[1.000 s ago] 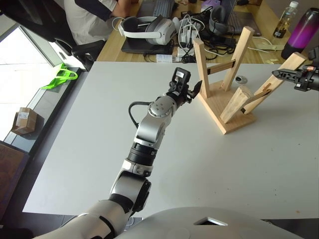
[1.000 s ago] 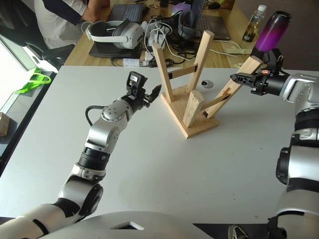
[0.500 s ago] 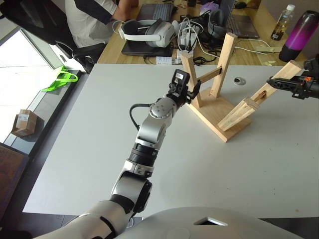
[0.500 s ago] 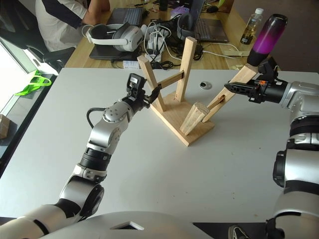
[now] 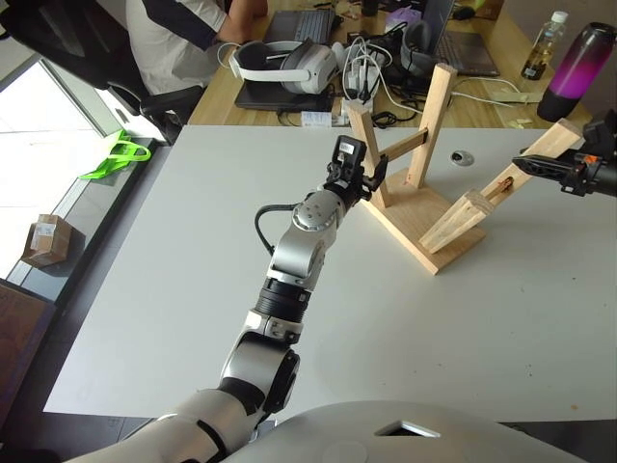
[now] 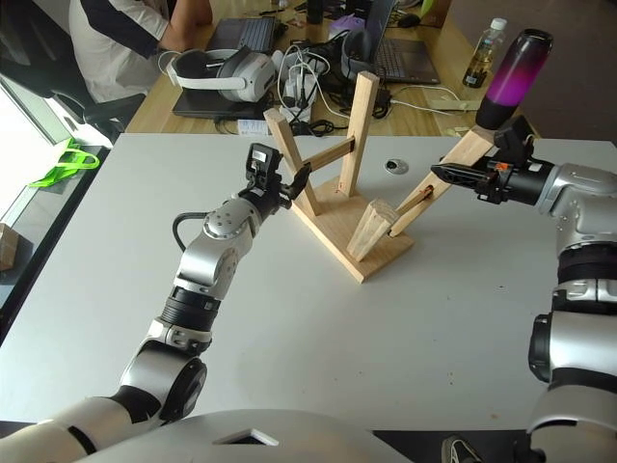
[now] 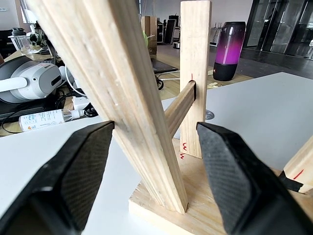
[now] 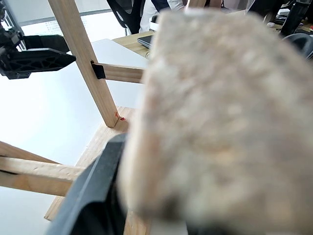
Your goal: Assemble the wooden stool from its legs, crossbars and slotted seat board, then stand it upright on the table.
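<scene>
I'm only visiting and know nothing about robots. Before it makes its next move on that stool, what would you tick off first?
1. Seat board flat on the table: ok.
2. Upright legs joined by their crossbar: ok.
3. Leaning legs standing straight: not ok, both tilt over.
4. Left end effector gripping the near upright leg: not ok, open around it.
5. Right end effector holding the far leaning leg: ok.
6. Stool right way up: not ok, legs point upward.
</scene>
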Available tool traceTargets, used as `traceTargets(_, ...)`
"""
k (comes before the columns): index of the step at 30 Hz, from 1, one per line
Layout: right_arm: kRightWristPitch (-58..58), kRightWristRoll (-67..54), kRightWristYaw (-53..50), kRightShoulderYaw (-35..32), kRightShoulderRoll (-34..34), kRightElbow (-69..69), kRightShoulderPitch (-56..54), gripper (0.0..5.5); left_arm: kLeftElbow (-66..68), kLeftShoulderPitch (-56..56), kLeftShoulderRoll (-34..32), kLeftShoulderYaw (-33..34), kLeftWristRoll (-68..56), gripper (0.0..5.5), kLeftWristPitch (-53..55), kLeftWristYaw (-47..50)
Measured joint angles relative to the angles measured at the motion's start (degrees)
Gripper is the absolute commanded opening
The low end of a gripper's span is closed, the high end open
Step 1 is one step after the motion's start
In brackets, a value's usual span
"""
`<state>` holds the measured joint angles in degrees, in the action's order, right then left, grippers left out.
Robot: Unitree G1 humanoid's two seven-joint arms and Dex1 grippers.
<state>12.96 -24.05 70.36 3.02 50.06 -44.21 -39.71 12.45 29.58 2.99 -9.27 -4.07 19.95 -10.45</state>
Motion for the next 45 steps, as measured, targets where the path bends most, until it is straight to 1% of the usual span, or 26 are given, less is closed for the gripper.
traceTargets(11, -0.83, -3.12, -2.55, -0.02, 0.77, 3.58, 3.17, 1.24, -0.03, -0.01, -0.05, 0.2, -0.02, 3.1, 0.0, 0.0)
traceTargets(19, -11.36, -9.06, -4.19, -2.27, -0.57, 2.82, 8.88, 1.3, -0.23, -0.01, -0.01, 0.18, -0.07, 3.1, 0.0, -0.04)
traceTargets(28, -14.58, -12.11, -4.93, -2.9, -1.1, 1.64, 10.96, 1.31, -0.45, -0.01, -0.07, 0.17, -0.07, 3.1, 0.0, -0.18)
traceTargets(29, -14.58, -12.12, -4.93, -2.88, -1.1, 1.64, 10.92, 1.68, -0.44, -0.01, -0.07, 0.17, -0.07, 3.1, 0.0, -0.18)
traceTargets(30, -14.91, -12.02, -5.35, -2.61, -1.08, 1.64, 10.78, 1.84, -0.45, -0.01, -0.07, 0.17, -0.07, 3.1, 0.0, -0.19)
traceTargets(31, -17.87, -9.39, -7.48, -1.49, -1.06, 1.65, 10.88, 2.09, -0.46, -0.01, -0.07, 0.16, -0.07, 3.1, 0.0, -0.22)
traceTargets(35, -23.79, -2.24, -12.92, 3.11, -0.61, 1.42, 9.86, 2.83, -0.46, -0.01, -0.19, 0.15, -0.07, 3.1, 0.01, -0.37)
traceTargets(39, -25.92, 2.74, -17.5, 6.16, 0.09, 1.26, 7.59, 3.53, -0.48, -0.01, -0.18, 0.1, -0.07, 3.1, 0.01, -0.62)
traceTargets(42, -27.3, 4.15, -20.37, 6.61, -0.36, 1.28, 8.22, 3.68, -0.48, -0.01, -0.22, 0.07, -0.07, 3.1, 0.02, -1.2)
traceTargets(45, -27.25, 3.73, -24.23, 3.82, -2.57, 4.23, 11.36, 3.68, -0.56, 0.0, -0.39, 0.21, -0.08, 3.1, 0.22, -1.58)
